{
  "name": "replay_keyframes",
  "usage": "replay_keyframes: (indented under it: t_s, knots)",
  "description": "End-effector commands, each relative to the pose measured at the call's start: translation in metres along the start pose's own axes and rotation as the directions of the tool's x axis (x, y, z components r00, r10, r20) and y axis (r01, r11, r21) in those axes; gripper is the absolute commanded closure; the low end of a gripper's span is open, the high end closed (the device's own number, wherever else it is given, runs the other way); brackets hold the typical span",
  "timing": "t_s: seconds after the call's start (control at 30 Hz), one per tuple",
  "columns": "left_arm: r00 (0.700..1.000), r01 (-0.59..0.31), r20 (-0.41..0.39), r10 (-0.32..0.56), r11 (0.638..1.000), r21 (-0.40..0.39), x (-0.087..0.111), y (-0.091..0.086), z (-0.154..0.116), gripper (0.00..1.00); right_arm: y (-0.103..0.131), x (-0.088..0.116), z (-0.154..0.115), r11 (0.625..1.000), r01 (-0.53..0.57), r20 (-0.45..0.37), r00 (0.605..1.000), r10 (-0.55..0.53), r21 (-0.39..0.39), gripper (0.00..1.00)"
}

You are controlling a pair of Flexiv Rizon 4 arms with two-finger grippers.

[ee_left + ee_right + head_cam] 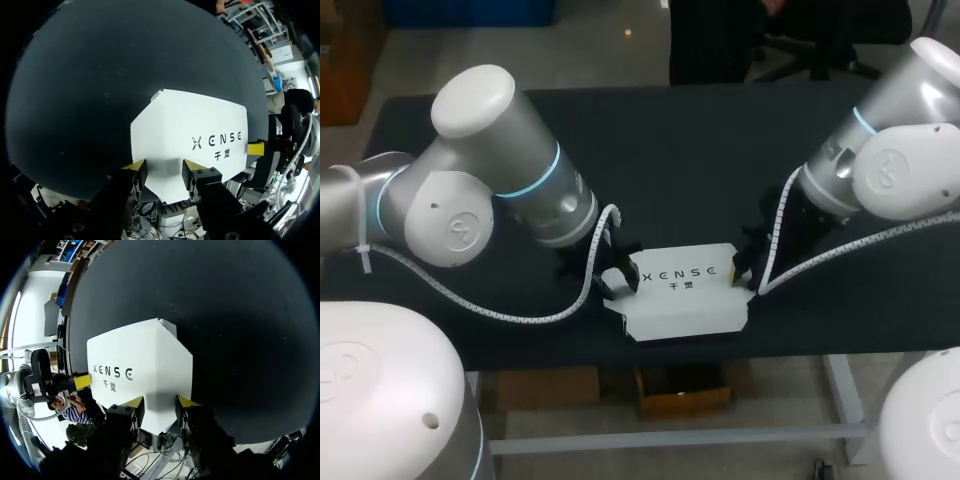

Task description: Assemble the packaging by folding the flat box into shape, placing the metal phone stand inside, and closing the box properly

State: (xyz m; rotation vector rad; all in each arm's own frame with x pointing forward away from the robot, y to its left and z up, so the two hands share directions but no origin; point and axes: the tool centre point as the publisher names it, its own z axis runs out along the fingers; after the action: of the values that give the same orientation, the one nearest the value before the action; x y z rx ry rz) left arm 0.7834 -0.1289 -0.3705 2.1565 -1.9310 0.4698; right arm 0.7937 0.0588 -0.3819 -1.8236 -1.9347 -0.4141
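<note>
**Box forming: end flaps**

Box (685, 305) lies near the front edge of the surface (700, 170), printed panel up and not yet formed. The left gripper (163, 170) is at its left end and the right gripper (159, 405) at its right end. Each stands part-way open, with an end flap between its fingers.

The step in hand appears to be shaping the ends. Recommended procedure:
- Work both ends together, so the box does not slide.
- Fold along the creases only.
- Keep the box clear of the front edge.

Count: one box, two grippers. No metal phone stand is visible in any view.
</note>
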Motion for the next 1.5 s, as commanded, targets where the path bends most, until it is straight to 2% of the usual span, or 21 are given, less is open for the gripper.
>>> replay_keyframes:
  t_s: [0.03,0.53,0.97,1.5]
  knots:
    - [1.0,-0.002,-0.028,0.002,1.0,0.006,-0.006,0.002,0.002,0.54,0.001,-0.002,0.0,1.0,0.003,-0.022,1.0,-0.003,0.007,0.62]
    - [0.997,-0.007,-0.083,0.007,1.0,-0.006,-0.005,-0.001,0.007,0.55,0.001,0.001,0.006,1.0,0.012,-0.087,0.996,-0.011,0.002,0.62]
    - [0.991,-0.026,-0.13,0.024,1.0,-0.011,-0.002,-0.003,0.012,0.54,0.0,0.001,0.009,1.0,0.025,-0.109,0.994,-0.026,-0.006,0.62]
    - [0.977,-0.047,-0.205,0.053,0.998,0.032,-0.005,0.001,0.011,0.53,-0.005,0.004,0.011,0.998,0.048,-0.148,0.988,-0.053,-0.039,0.61]
